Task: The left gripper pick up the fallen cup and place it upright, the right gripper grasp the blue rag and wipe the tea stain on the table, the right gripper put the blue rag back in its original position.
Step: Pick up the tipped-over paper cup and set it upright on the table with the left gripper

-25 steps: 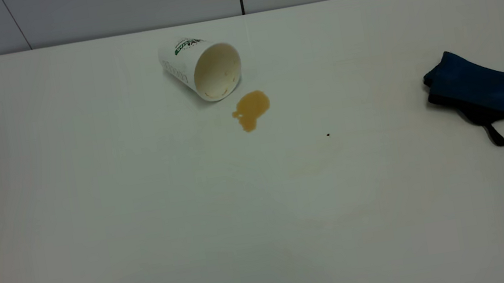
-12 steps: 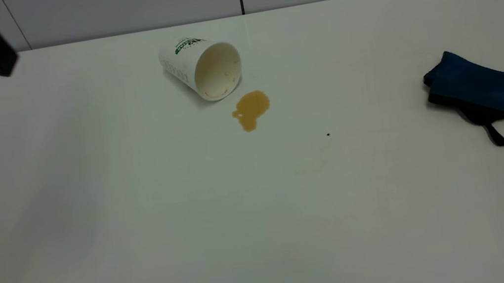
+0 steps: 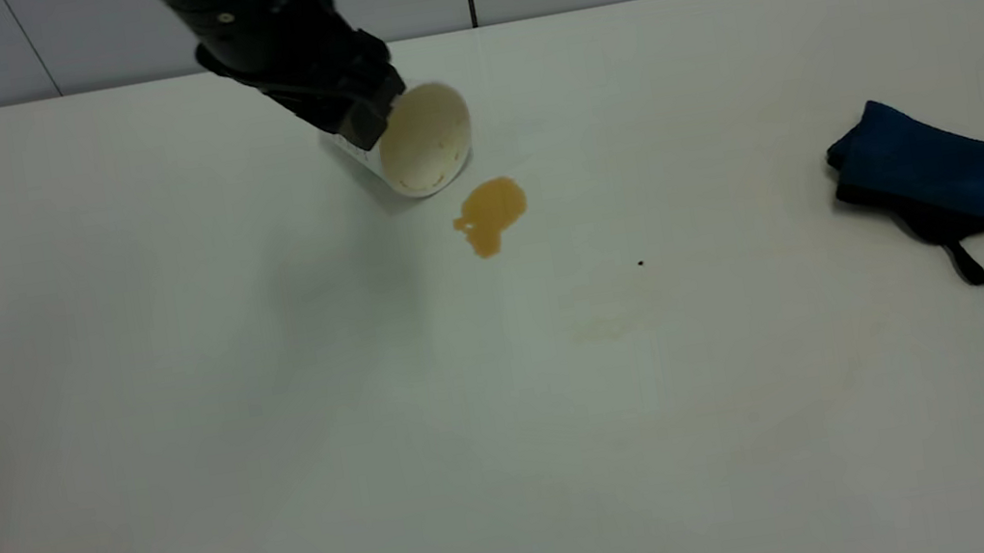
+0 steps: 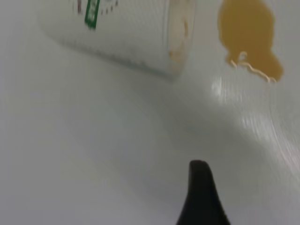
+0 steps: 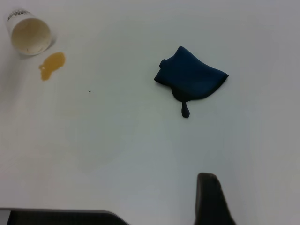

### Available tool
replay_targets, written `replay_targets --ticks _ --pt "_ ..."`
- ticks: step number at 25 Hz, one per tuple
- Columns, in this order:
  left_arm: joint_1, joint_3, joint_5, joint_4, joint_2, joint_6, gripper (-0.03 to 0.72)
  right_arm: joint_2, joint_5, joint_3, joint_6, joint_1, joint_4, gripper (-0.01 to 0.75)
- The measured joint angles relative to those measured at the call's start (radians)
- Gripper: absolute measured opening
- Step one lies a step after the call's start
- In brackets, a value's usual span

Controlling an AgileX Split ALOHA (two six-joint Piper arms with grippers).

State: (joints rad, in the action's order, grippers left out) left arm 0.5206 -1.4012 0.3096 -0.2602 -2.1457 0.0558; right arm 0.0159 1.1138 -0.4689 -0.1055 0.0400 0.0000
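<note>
Presently, the holdings of the scene:

1. The table (image 3: 283, 444): plain white top; it carries everything listed below.
2. The cup (image 3: 423, 138): white paper, lying on its side toward the far middle of the table, mouth turned to the near right. Not yet lifted, so the first step of the task is open.
3. The left gripper (image 3: 361, 120): black, reaching in from the far left and set over the cup's side, probably to take the wall just behind the rim. The wrist view shows one dark fingertip (image 4: 201, 197) apart from the cup; its fellow is out of sight, so whether the jaws stand wide or narrow I cannot tell.
4. The tea stain (image 3: 490, 212): amber blotch just near-right of the cup's mouth, not touching it. The spill most likely ran out where the mouth points.
5. The blue rag (image 3: 933, 170): folded, black-edged, loop tab trailing to the near side, well apart at the far right. It is to be returned to this place after wiping.
6. The right gripper (image 5: 211, 199): only one dark finger shows in its own wrist view, high over the table and away from the rag; its opening cannot be told. Judged idle until the cup stands upright.
</note>
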Motion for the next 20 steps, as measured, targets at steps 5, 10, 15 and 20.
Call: replay_targets --ticks 5,10,15,20 --pt "0.068 -0.184 0.119 -0.304 -0.124 -0.308 0.563 0.0 0.0 0.0 0.0 0.0 0.0 0.491" --pt "0.105 -0.273 0.193 -0.634 -0.233 -0.615 0.562 0.0 0.0 0.0 0.0 0.0 0.0 0.491" --pt "0.131 -0.28 0.189 -0.833 -0.294 -0.812 0.562 0.0 0.0 0.0 0.0 0.0 0.0 0.491" --pt "0.131 -0.28 0.184 -0.948 -0.333 -0.927 0.562 0.0 0.0 0.0 0.0 0.0 0.0 0.491"
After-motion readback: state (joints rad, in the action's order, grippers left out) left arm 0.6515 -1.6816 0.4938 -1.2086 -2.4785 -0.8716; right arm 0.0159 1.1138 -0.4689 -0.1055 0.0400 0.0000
